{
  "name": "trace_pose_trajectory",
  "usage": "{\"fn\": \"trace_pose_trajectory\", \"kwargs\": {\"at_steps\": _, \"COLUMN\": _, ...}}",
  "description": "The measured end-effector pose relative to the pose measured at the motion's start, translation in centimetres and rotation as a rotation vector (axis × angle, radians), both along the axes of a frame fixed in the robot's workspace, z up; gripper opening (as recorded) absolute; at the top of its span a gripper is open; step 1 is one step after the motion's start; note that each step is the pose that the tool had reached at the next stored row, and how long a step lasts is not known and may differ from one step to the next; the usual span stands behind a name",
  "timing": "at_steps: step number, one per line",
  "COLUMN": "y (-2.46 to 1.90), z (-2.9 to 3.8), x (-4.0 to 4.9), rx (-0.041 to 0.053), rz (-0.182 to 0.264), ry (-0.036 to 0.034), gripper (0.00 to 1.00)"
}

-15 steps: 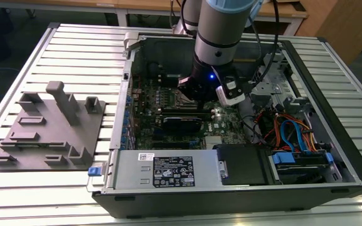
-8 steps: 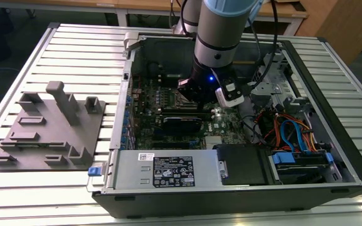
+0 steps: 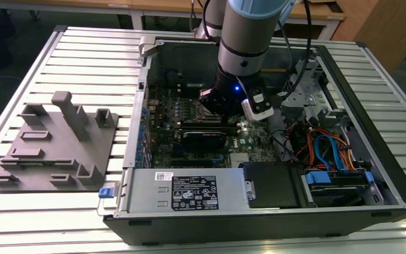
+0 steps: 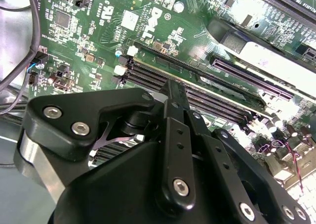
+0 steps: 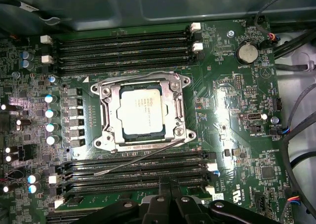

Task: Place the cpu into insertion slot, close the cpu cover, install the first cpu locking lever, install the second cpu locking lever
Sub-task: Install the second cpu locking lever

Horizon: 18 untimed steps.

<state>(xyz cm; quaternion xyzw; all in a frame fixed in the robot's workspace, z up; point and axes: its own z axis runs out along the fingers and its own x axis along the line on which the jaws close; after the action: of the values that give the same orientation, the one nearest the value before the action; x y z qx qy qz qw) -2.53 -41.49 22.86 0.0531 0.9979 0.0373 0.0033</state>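
Observation:
In the first wrist view the silvery cpu (image 5: 142,114) lies flat in the insertion slot (image 5: 101,144) on the green board. The cpu cover (image 5: 109,116) is folded down around it. One thin wire lever (image 5: 128,77) lies along one side of the socket. A second wire lever (image 5: 138,158) slants away from the opposite side, across the memory slots. My gripper (image 5: 170,190) is over those memory slots beside the socket, shut and holding nothing. The second wrist view shows its fingers (image 4: 174,93) pressed together above the board. In the exterior view the gripper (image 3: 221,108) is low inside the open computer case (image 3: 372,211).
Long black memory slots (image 5: 123,43) flank the socket on two sides. A black card (image 3: 203,138) and a power supply box (image 3: 185,193) lie in the case nearer the camera. Cable bundles and drive bays (image 3: 330,153) fill the exterior view's right. A grey fixture plate (image 3: 51,153) sits on the slatted table at its left.

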Motion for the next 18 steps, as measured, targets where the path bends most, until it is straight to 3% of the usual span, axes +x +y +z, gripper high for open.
{"fn": "trace_pose_trajectory", "kwargs": {"at_steps": 1, "y": 0.00, "z": 0.00, "x": 0.00, "rx": 0.0028, "rz": 0.000, "ry": 0.0000, "gripper": 0.10}}
{"fn": "trace_pose_trajectory", "kwargs": {"at_steps": 3, "y": 0.00, "z": -0.01, "x": 0.00, "rx": 0.0271, "rz": 0.000, "ry": 0.0003, "gripper": 0.10}}
{"fn": "trace_pose_trajectory", "kwargs": {"at_steps": 14, "y": 0.00, "z": 0.00, "x": -0.01, "rx": 0.0293, "rz": 0.000, "ry": 0.0004, "gripper": 0.10}}
{"fn": "trace_pose_trajectory", "kwargs": {"at_steps": 18, "y": 0.00, "z": -0.01, "x": -0.46, "rx": 0.0294, "rz": 0.002, "ry": 0.0003, "gripper": 0.10}}
